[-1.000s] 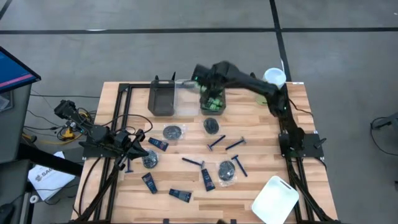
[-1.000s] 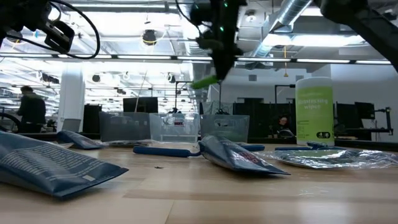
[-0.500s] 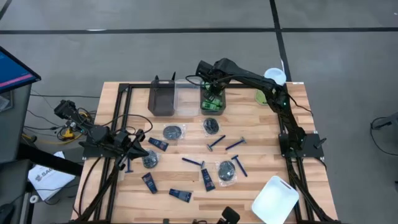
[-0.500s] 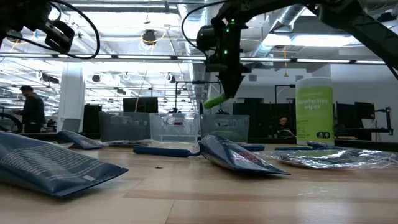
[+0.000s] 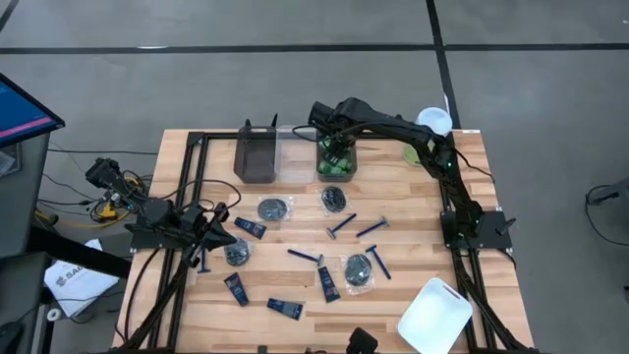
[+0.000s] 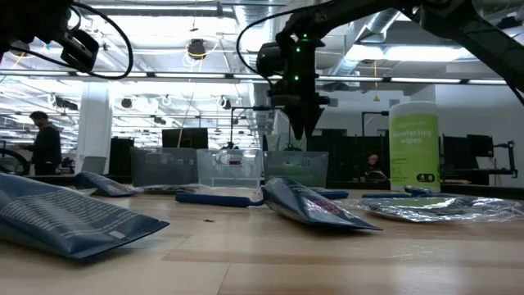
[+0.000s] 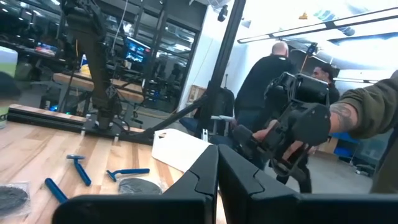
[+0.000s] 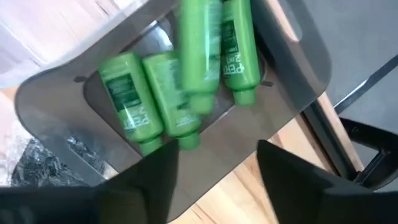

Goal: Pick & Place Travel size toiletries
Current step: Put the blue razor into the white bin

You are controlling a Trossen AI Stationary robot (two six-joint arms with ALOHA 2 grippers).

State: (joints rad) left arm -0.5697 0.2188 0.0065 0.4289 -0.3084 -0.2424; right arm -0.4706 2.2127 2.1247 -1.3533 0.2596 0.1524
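Several bright green mini bottles (image 8: pixel 127 102) lie in a grey bin (image 5: pixel 335 165) at the table's far side. One more green bottle (image 8: pixel 199 56) shows blurred over them. My right gripper (image 8: pixel 214 177) hangs open just above this bin (image 6: pixel 295 168), pointing down, touching nothing. Navy tubes (image 5: pixel 250 228), blue razors (image 5: pixel 342 225) and round dark packets (image 5: pixel 274 208) lie flat on the table. My left gripper (image 7: pixel 217 171) waits shut at the table's left edge.
A dark bin (image 5: pixel 257 157) and a clear bin (image 5: pixel 295 159) stand left of the green bottles' bin. A tall green canister (image 6: pixel 413 146) stands at the far right. A white tray (image 5: pixel 434 315) lies at the near right corner. People stand beyond the table.
My right gripper has come down over the bin with a green bottle pinched aslant in its fingers. It has then opened and let go. The bottle has dropped from the fingers into the bin among the others.
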